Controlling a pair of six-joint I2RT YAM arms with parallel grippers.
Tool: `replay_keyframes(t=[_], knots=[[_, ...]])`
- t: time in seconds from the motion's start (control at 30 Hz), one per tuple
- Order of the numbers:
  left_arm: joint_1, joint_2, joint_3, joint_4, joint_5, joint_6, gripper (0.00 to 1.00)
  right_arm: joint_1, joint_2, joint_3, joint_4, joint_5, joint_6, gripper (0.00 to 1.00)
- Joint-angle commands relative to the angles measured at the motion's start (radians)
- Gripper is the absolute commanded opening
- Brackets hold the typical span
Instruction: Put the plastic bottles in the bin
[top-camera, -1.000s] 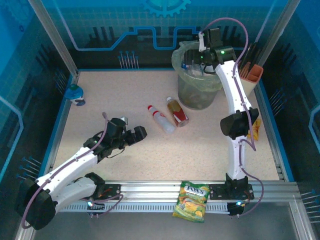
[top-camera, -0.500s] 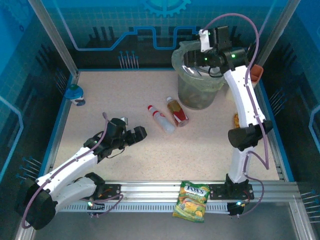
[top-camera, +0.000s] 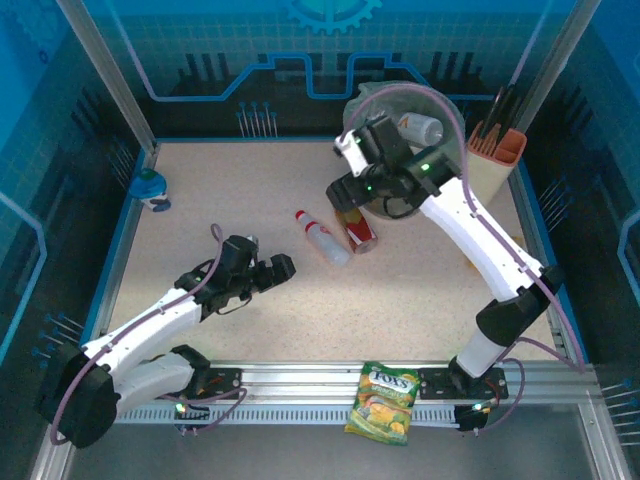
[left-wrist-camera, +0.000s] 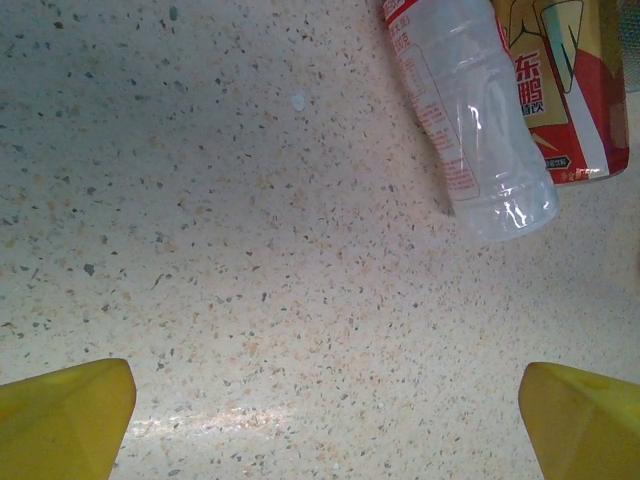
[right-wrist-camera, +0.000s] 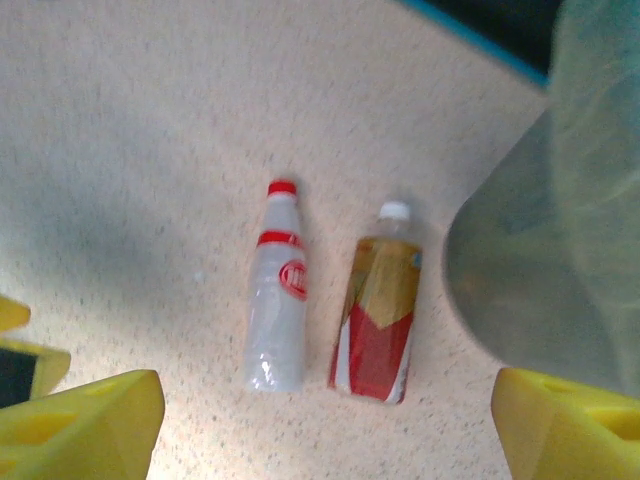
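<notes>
Two plastic bottles lie side by side on the speckled table: a clear one with a red cap (top-camera: 322, 238) (right-wrist-camera: 278, 300) (left-wrist-camera: 470, 130) and a gold-and-red one with a white cap (top-camera: 359, 232) (right-wrist-camera: 380, 310) (left-wrist-camera: 570, 90). My right gripper (top-camera: 347, 186) (right-wrist-camera: 325, 420) hovers open above them, nothing between its yellow fingers (right-wrist-camera: 90, 420). The grey bin with its pale green liner (top-camera: 350, 112) (right-wrist-camera: 550, 250) stands just right of them, with a bottle (top-camera: 420, 127) lying inside. My left gripper (top-camera: 276, 268) (left-wrist-camera: 325, 420) is open over bare table, left of the clear bottle. A blue-capped bottle (top-camera: 150, 188) sits far left.
A beige and orange utensil holder (top-camera: 495, 160) stands at the back right beside the bin. A yellow-green candy bag (top-camera: 382, 402) lies on the front rail. Blue walls enclose the table on three sides.
My right arm has swung from over the bin leftwards and down, to above the two lying bottles, with its jaws slightly narrower. The left arm has barely moved.
</notes>
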Motion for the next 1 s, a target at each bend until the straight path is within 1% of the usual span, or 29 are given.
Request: replay_keyframes(t=[0.0,0.17,0.33,0.47,0.7,0.9,0.93,0.97], knots=[[0.017,0.005,0.012,0.009,0.001,0.001,0.99,0.032,0.024,-0.072,0.028,0.022,0.007,0.86],[0.027,0.004,0.001,0.007,0.013,0.001,0.99,0.040,0.125,-0.146,0.095,-0.030,-0.026,0.86],[0.032,-0.025,-0.012,-0.008,0.005,0.001,0.99,0.041,0.273,-0.124,0.122,-0.066,-0.022,0.85],[0.037,-0.053,-0.029,-0.020,0.002,-0.004,0.99,0.041,0.388,-0.086,0.133,-0.070,-0.012,0.83],[0.045,-0.080,-0.051,-0.026,0.000,-0.008,0.99,0.047,0.502,-0.073,0.159,-0.109,0.012,0.79],[0.048,-0.081,-0.054,-0.022,0.003,-0.010,0.99,0.047,0.537,-0.076,0.170,-0.096,0.019,0.71],[0.048,-0.080,-0.054,-0.021,0.002,-0.012,0.99,0.047,0.541,-0.073,0.168,-0.096,0.019,0.65],[0.048,-0.081,-0.054,-0.024,0.001,-0.012,0.99,0.047,0.543,-0.070,0.164,-0.093,0.024,0.61]])
